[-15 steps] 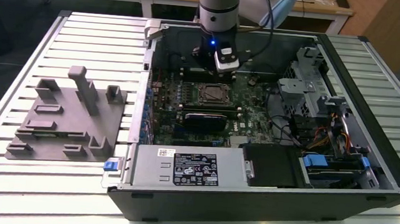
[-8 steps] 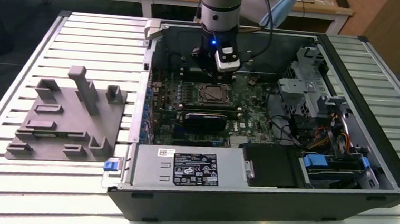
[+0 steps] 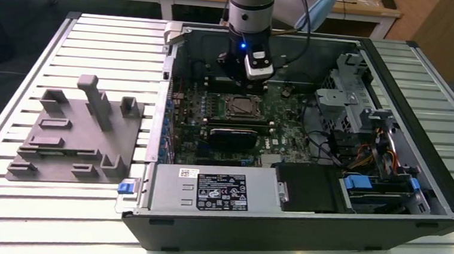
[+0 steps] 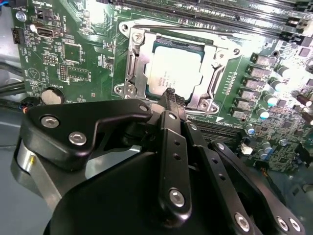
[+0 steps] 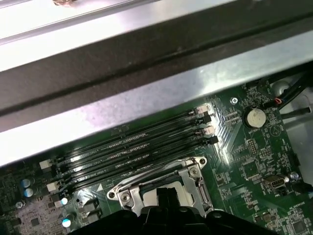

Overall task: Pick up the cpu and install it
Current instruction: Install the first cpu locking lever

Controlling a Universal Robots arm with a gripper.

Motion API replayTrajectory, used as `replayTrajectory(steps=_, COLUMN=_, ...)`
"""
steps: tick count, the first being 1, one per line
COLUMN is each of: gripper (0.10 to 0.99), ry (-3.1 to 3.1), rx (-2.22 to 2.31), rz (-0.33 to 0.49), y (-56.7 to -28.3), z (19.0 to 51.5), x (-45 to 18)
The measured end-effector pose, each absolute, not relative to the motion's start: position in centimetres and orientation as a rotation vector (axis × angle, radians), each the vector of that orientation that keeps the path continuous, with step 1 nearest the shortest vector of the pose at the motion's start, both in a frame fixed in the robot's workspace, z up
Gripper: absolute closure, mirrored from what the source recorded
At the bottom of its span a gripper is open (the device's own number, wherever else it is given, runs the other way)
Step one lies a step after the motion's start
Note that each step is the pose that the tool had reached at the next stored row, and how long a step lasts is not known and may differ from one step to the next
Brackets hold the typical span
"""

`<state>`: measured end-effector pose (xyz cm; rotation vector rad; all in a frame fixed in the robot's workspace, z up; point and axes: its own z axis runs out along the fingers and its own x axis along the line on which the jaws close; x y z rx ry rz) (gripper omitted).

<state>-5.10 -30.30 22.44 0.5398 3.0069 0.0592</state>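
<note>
The computer case (image 3: 300, 222) is lying open on the desk (image 3: 21, 89), filling the centre and right of the exterior view. The fixture (image 3: 75, 134) is sitting on the desk at the left of the frame, beside the case. Inside, the cpu (image 4: 171, 71) is resting in the socket (image 4: 132, 63), the gripper (image 3: 242, 74) hovering just above it.

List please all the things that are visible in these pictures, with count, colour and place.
cpu: one, silver-grey, lying in the socket on the green board.
socket frame: one, silver, around the cpu.
circuit board: one, green, inside the case.
memory slots: several, black, beside the socket.
computer case: one, black, open, on the table.
plastic fixture: one, grey, on the table at the exterior view's left of the case.
slatted table: one, silver, under everything.
gripper: one, black, tips together just above the cpu's edge.
</note>
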Motion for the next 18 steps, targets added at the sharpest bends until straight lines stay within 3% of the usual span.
replayTrajectory(steps=18, gripper=0.98, ry=3.006, rx=0.539, rz=0.05, y=-30.6, z=23.8, x=-5.0)
